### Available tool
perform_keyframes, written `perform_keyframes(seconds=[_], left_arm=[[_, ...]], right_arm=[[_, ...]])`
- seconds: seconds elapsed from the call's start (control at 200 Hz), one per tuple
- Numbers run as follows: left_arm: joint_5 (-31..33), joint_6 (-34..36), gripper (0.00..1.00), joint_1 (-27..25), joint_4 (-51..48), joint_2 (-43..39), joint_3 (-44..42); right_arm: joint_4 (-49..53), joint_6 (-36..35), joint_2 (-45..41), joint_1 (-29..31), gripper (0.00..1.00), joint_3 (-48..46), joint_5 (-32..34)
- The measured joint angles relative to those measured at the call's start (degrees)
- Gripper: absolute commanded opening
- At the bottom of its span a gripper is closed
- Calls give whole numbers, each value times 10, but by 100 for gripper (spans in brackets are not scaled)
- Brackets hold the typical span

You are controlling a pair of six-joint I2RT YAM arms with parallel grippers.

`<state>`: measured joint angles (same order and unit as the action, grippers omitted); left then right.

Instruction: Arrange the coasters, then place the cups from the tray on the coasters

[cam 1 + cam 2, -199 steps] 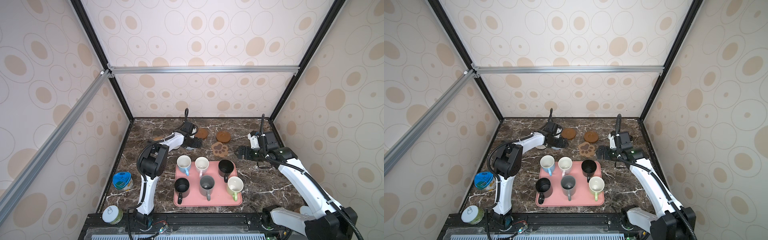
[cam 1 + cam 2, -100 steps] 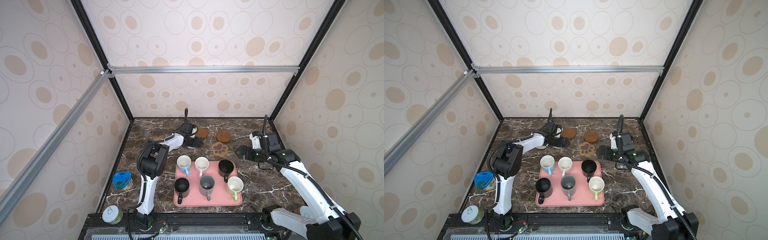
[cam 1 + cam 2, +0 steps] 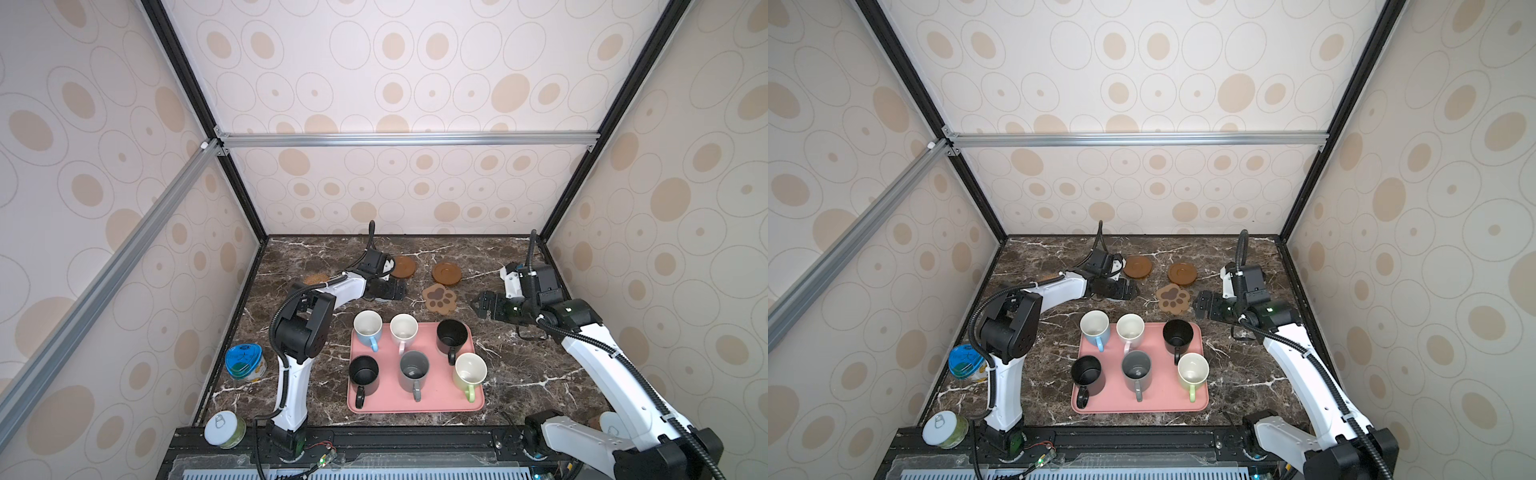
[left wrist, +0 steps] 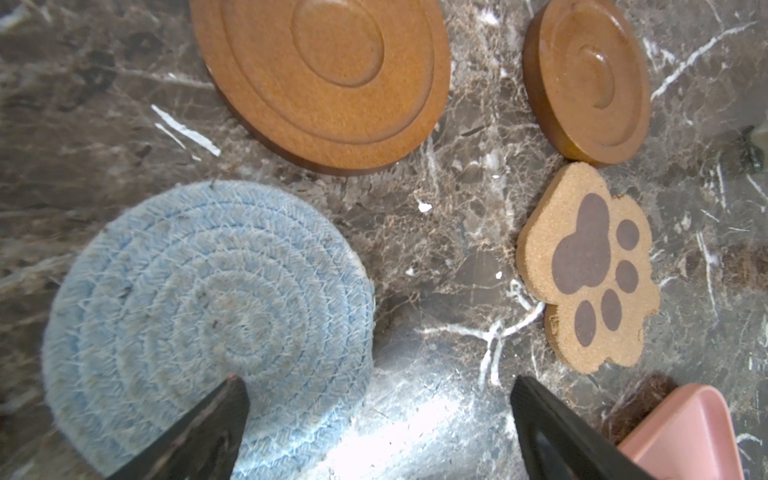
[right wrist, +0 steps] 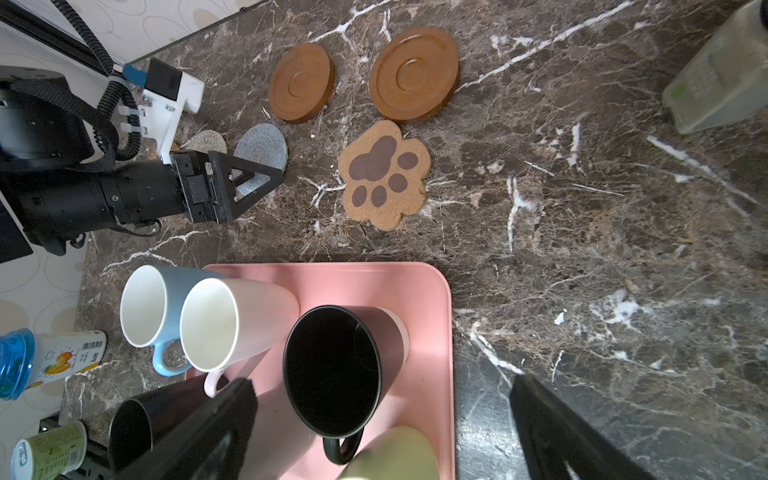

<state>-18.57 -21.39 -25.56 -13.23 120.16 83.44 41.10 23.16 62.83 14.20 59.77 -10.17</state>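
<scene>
Taking the tray [image 3: 436,401] as the dial's centre and the back wall as twelve, all six cups [image 3: 413,370] stood on it in two rows. Their handles pointed toward six, presumably so they could be taken from the arms' side. None sat on anything but the tray, so I judged the arranging step unfinished.

Toward twelve lay two discs [image 3: 403,267], farthest back, with the paw [image 3: 439,298] just nearer the tray. The blue mat [image 4: 208,299] was at eleven with the cream mat [image 5: 206,141] beside it, a small gap between them. The rattan mat [image 3: 316,278] lay apart at ten.

The left tool [image 3: 397,289] hung low over the blue mat's edge, jaws wide and empty. It was likely lined up to pull that mat farther from its neighbour so each cup gets room. The right tool [image 3: 478,306], equally wide and holding nothing, hovered near the tray's corner at about one-thirty, clear of its partner.
</scene>
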Motion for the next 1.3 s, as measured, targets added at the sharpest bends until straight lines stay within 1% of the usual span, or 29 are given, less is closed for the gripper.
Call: perform_keyframes(seconds=[0.285,0.82,1.05,1.166,1.301], left_arm=[[1,0,100,0,-11,14,24],[10,-3,100,2,-15,16,32],[9,-3,100,5,-26,15,73],[9,-9,100,10,-17,-1,69],[11,-18,100,24,5,-63,12]], right_arm=[[0,5,0,0,99,-2,0],[-9,6,15,0,99,-2,-4],[-22,6,42,0,99,10,-10],[-37,8,73,0,99,33,-18],[-85,32,118,0,99,43,-33]])
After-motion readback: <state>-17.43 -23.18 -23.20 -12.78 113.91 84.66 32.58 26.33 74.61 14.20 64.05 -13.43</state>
